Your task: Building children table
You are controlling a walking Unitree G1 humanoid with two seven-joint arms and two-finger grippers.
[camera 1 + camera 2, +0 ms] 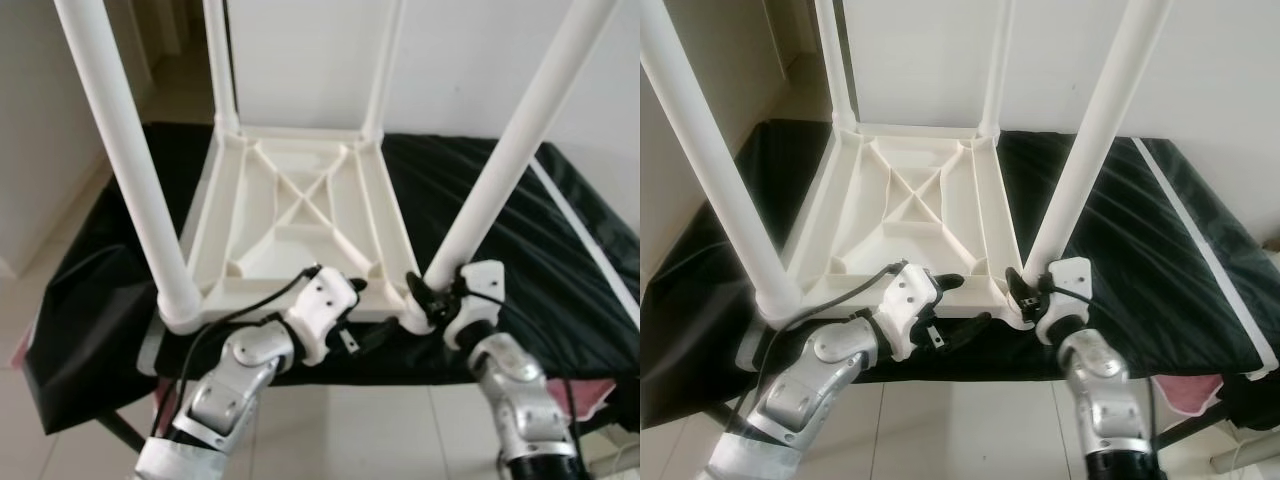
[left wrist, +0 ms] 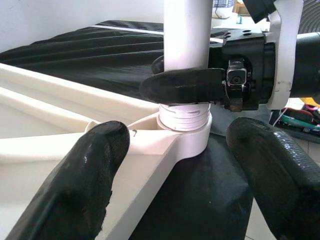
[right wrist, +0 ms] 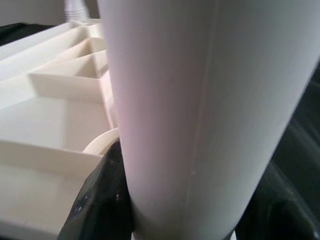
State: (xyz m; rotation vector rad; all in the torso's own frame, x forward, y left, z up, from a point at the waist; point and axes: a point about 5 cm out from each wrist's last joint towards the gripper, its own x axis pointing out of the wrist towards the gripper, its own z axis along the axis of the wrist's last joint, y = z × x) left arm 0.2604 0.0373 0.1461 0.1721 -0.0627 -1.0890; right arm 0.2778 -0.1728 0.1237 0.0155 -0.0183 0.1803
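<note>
The white children's table [image 1: 290, 215] lies upside down on a black-covered surface, its legs pointing up. My right gripper [image 1: 425, 295] is shut around the base of the near right leg [image 1: 510, 160], just above its corner socket [image 2: 186, 131]. The right wrist view shows that leg [image 3: 200, 100] close up between the dark fingers [image 3: 100, 200]. My left gripper [image 2: 175, 185] is open at the table's front edge, beside the same corner, with one finger over the rim and the other off the table. The near left leg [image 1: 125, 160] stands free.
The black cloth [image 1: 560, 260] covers the work surface, with a white strip [image 1: 590, 250] running along its right side. Two far legs [image 1: 385, 60] rise against the white wall. Pale tiled floor [image 1: 960, 420] lies below the front edge, and a pink item [image 1: 1185, 395] hangs at lower right.
</note>
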